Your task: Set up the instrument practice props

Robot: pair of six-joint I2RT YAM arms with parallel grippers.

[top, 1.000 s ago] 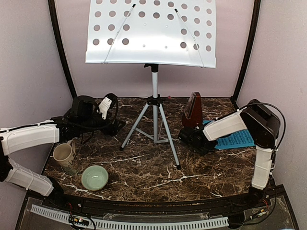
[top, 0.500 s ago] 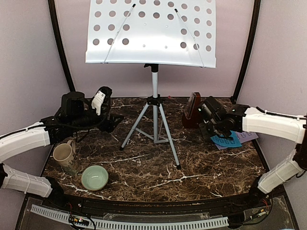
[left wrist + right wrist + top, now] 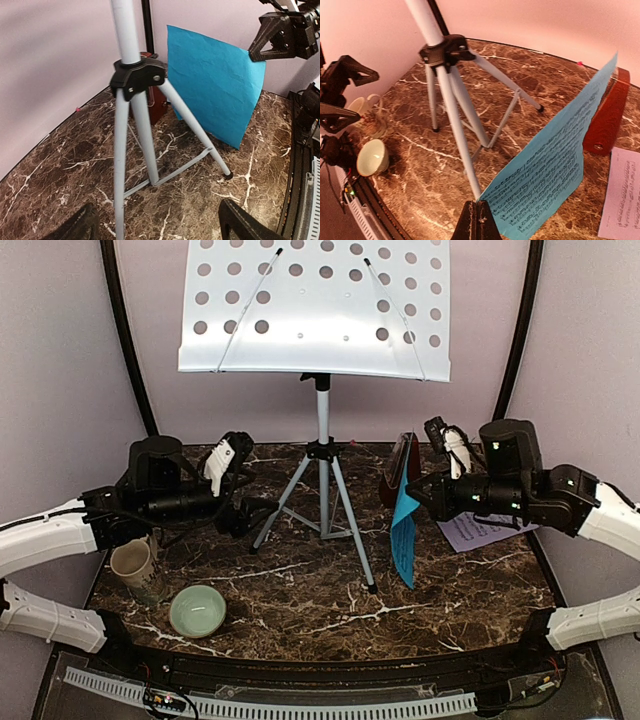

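Nearest to the arms' bases, on the left part of the brown marble table (image 3: 300,585), stands a pale green bowl (image 3: 197,610). Just behind it to the left is a beige mug (image 3: 132,565) (no arm touches either one). Behind the mug the left gripper (image 3: 240,486) hovers over the table, turned toward the tripod. Its jaws are spread wide and have nothing between them.

On the other side the right gripper (image 3: 477,218) reaches in from the right. Its jaws are clenched on a top corner of the blue sheet-music page (image 3: 404,535). The page hangs down from this corner, almost edge-on to the overhead camera, just right of the tripod's right front leg. Whether its lower edge touches the table cannot be told. Printed staves show on the side that faces the right wrist camera. Further right, the light purple sheet-music page (image 3: 478,532) lies flat on the table, partly under the right arm.

The silver tripod music stand (image 3: 322,495) stands upright in the middle, toward the back of the table, with its three legs spread. The small dark-red pyramid metronome (image 3: 398,468) stands at the back, right of the stand's pole, partly covered by the blue page. Highest and farthest is the stand's white perforated desk (image 3: 315,310), with two thin wire arms lying across it.
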